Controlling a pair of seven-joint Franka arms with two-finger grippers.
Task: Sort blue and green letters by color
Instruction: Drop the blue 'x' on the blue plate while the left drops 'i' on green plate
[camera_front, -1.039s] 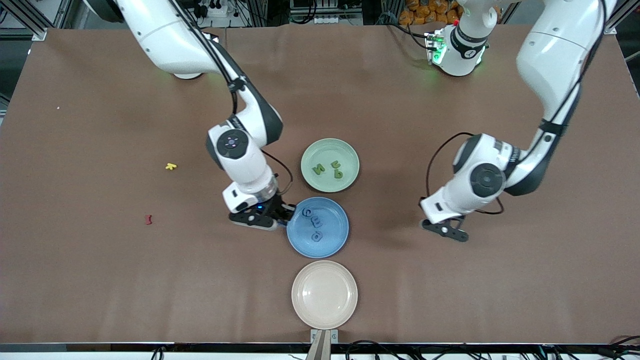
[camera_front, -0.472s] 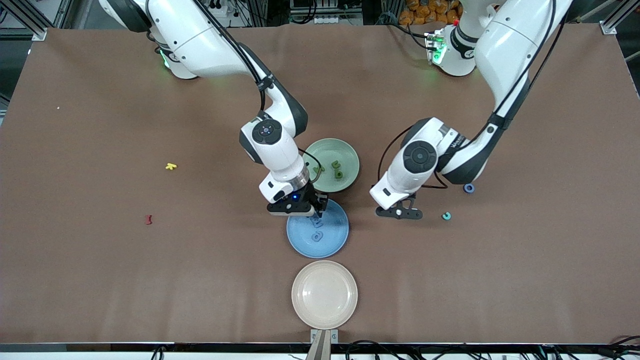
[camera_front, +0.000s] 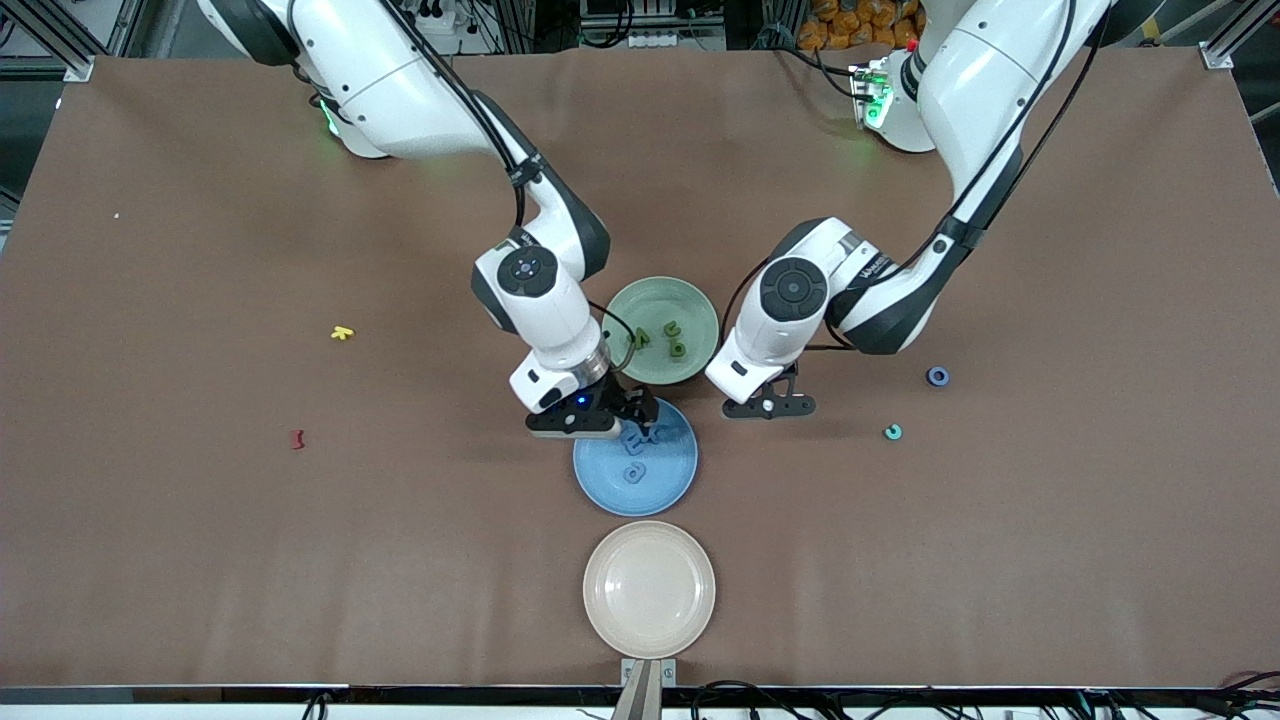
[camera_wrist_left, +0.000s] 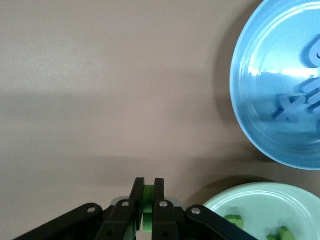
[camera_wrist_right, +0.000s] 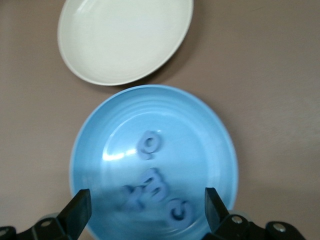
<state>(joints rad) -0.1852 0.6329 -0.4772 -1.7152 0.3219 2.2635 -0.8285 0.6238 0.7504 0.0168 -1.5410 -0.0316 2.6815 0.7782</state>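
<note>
Left end effector (camera_wrist_left: 145, 210) pinching flat green letter (camera_wrist_left: 147, 207); right end effector (camera_wrist_right: 145, 215) wide over glossy blue plate (camera_wrist_right: 210, 135).

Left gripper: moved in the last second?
Yes. The left gripper, shut on a green letter, has travelled from the left arm's end of the table toward the green plate and now hangs beside its rim.

Blue letters (camera_wrist_right: 155, 192) lie flat in the blue plate (camera_front: 672, 485); green letters (camera_front: 668, 338) in the green plate (camera_front: 690, 300).

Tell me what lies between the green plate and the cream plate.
The blue plate, holding blue letters, lies between the green plate and cream plate; front view shows it.
</note>
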